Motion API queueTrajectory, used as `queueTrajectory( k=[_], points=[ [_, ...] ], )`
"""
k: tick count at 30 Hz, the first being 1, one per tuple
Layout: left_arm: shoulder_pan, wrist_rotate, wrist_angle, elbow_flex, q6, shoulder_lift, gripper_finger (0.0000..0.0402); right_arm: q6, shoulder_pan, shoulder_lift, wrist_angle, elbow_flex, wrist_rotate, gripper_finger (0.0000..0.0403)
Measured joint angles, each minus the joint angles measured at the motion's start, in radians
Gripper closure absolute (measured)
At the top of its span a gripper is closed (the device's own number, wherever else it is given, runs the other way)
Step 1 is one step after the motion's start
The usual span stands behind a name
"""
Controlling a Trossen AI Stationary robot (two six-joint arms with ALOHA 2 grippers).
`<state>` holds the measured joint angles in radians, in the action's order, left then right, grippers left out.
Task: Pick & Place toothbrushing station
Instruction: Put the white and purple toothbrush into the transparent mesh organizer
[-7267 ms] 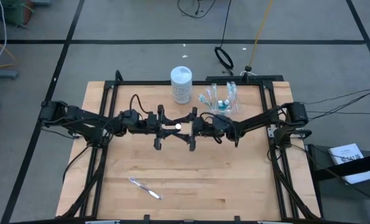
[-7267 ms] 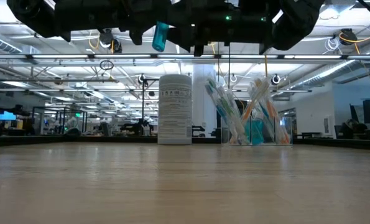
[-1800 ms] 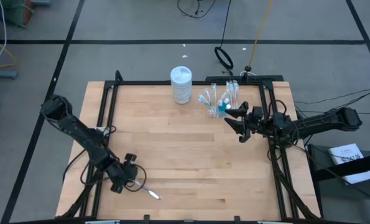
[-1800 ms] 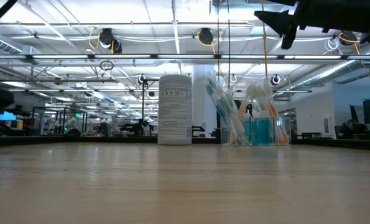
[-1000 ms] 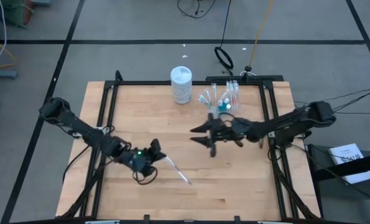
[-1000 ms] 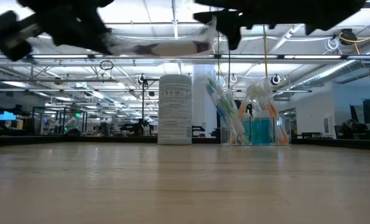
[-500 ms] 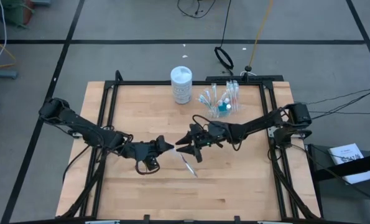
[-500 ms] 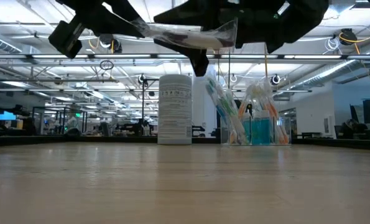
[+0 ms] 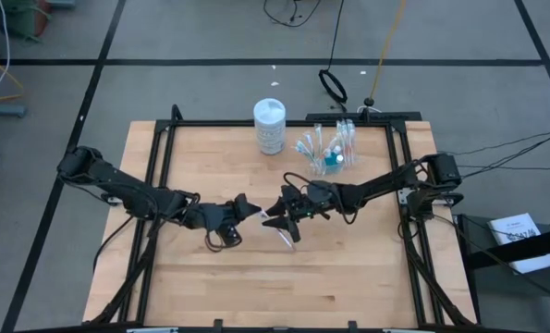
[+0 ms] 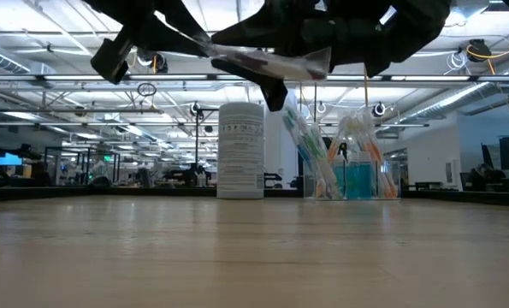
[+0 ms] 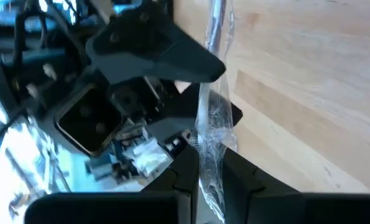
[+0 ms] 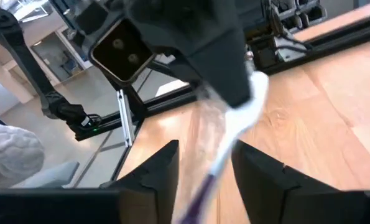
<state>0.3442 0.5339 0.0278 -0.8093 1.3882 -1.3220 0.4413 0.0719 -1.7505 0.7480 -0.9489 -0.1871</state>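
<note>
A toothbrush in a clear wrapper (image 9: 279,231) is held in the air over the middle of the table; it also shows in the low view (image 10: 267,58). My left gripper (image 9: 249,209) is shut on it. My right gripper (image 9: 275,218) faces the left one, open, its two fingers (image 12: 157,177) on either side of the wrapped toothbrush (image 12: 225,143). Whether they touch it I cannot tell. A clear cup (image 9: 328,150) with several toothbrushes and blue tubes stands at the far right, also in the low view (image 10: 350,175). My left gripper pinches one end of the wrapped toothbrush (image 11: 211,177) between its two fingers, coming about level from the table's left. The toothbrush runs on past the fingertips, roughly along the fingers, toward the right gripper. It is lifted clear of the table.
A white lidded canister (image 9: 269,125) stands at the far edge, left of the cup; it also shows in the low view (image 10: 240,150). A black frame (image 9: 154,176) borders the wooden table top. Bare wood lies on the near half.
My left gripper has carried the wrapped toothbrush, clear of the table, toward the table's middle, going right and a little toward the far edge. My right gripper has moved left and nearer, away from the cup, until its fingers flank the toothbrush.
</note>
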Motion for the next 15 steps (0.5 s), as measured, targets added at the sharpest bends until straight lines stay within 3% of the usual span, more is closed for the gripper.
queueTrajectory(
  k=[11,15],
  points=[
    [-0.001,-0.041,0.018,0.0,-0.114,0.001,0.0359,-0.014,-0.001,0.0,-0.011,0.001,0.007,0.0385],
    [0.0,-0.043,0.045,0.0,-0.231,0.001,0.0359,-0.016,-0.009,0.001,-0.034,0.001,0.003,0.0393]
  ],
)
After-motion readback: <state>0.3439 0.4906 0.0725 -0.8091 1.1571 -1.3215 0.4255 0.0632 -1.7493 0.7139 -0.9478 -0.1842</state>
